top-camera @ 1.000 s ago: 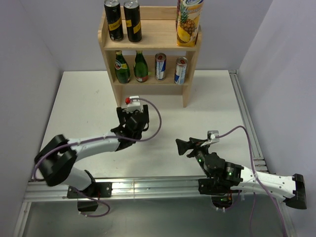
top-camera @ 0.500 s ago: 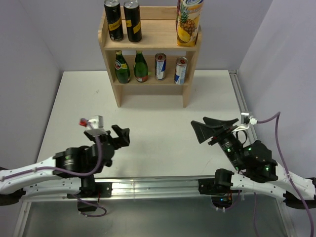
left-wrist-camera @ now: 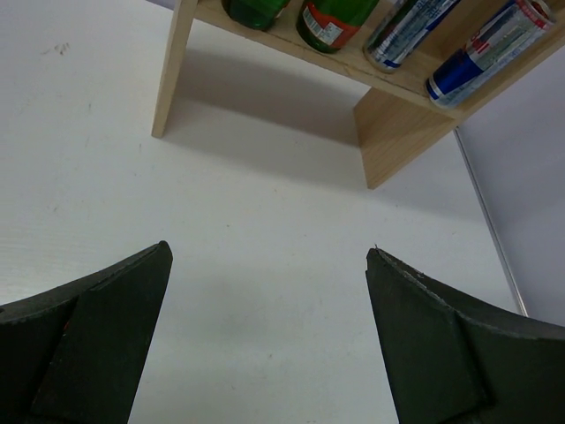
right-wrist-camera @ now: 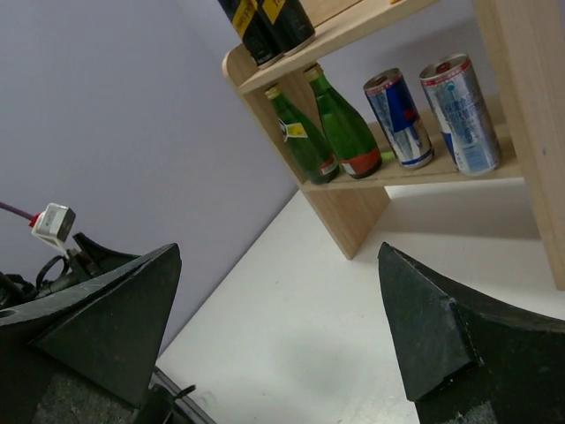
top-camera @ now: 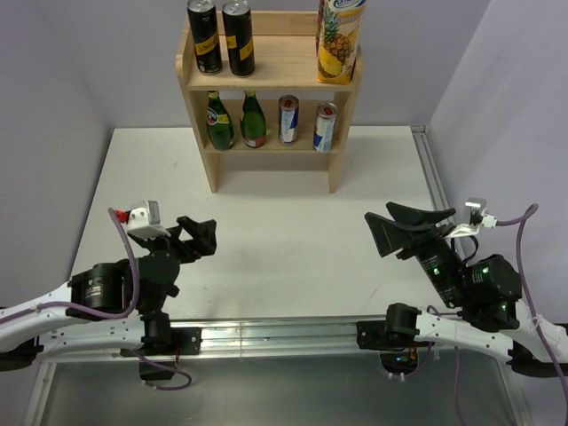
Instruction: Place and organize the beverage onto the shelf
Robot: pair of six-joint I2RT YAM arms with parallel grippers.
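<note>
The wooden shelf (top-camera: 268, 77) stands at the table's far edge. Its top board carries two black cans (top-camera: 221, 36) and a pineapple juice carton (top-camera: 339, 42). On the lower board stand two green bottles (top-camera: 236, 120) and two blue-and-silver cans (top-camera: 307, 122). My left gripper (top-camera: 206, 236) hovers open and empty over the near left of the table. My right gripper (top-camera: 377, 217) is open and empty at the near right. The left wrist view shows wide-spread fingers around the left gripper (left-wrist-camera: 268, 249) and the shelf's foot (left-wrist-camera: 388, 124). In the right wrist view the right gripper (right-wrist-camera: 279, 249) faces the shelf (right-wrist-camera: 353, 212) from afar.
Purple walls close in the left, back and right sides. A metal rail (top-camera: 266, 334) runs along the near edge, and another rail (top-camera: 437, 191) lines the right side. White tabletop (top-camera: 284, 231) lies between the grippers and the shelf.
Both arms lifted higher above the table, left arm swinging left, right arm swinging right. Both grippers opened wider.
</note>
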